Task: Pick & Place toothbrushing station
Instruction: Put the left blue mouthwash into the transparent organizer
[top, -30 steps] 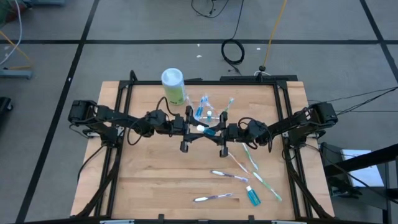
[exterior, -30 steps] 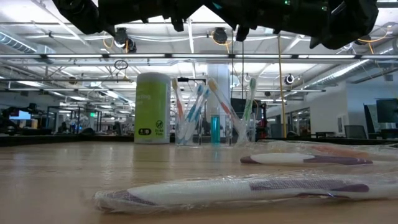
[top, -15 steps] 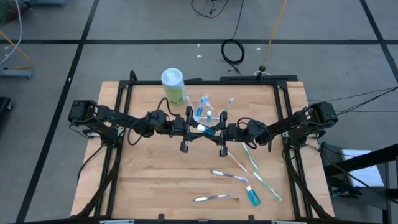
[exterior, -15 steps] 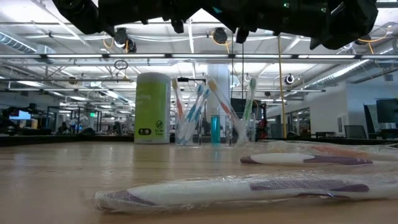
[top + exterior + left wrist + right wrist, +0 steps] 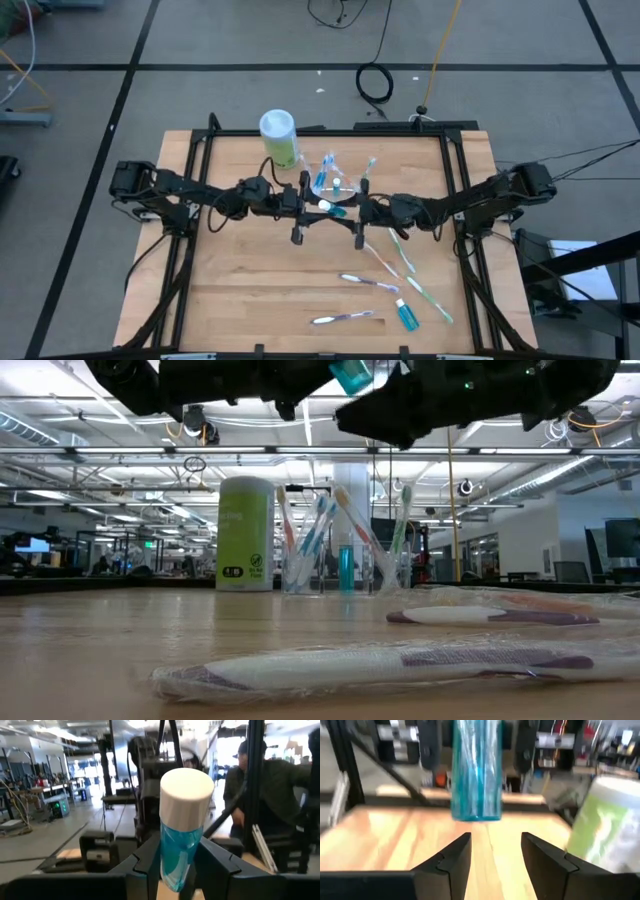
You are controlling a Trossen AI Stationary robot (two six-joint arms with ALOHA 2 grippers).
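Note:
My left gripper (image 5: 316,206) hangs over the table's middle, shut on a small blue tube with a white cap (image 5: 176,840). The tube also shows in the high view (image 5: 333,210) and at the top of the low view (image 5: 352,374). My right gripper (image 5: 350,213) faces it from the right and is open. Its fingers (image 5: 452,857) stand just short of the tube's blue end (image 5: 476,780) and touch nothing. A clear cup (image 5: 335,182) holding toothbrushes and a tube stands upright behind the grippers. It also shows in the low view (image 5: 322,560). My left gripper pinches the tube's blue body (image 5: 172,862) between its two fingers, below the white cap (image 5: 186,787). The fingers come level from the table's left. The tube is lifted clear of the table, with its blue end sticking out past the fingertips.
A green canister with a white lid (image 5: 279,138) stands left of the cup. Several wrapped toothbrushes (image 5: 368,281) (image 5: 343,318) (image 5: 398,252) and another blue tube (image 5: 407,316) lie on the near right of the table. A person shows beyond the table (image 5: 270,785).
My right arm has shifted, and in the low view its gripper now shows lower and larger. The blue tube now shows at the top of the low view, where it did not before. My left gripper has kept still.

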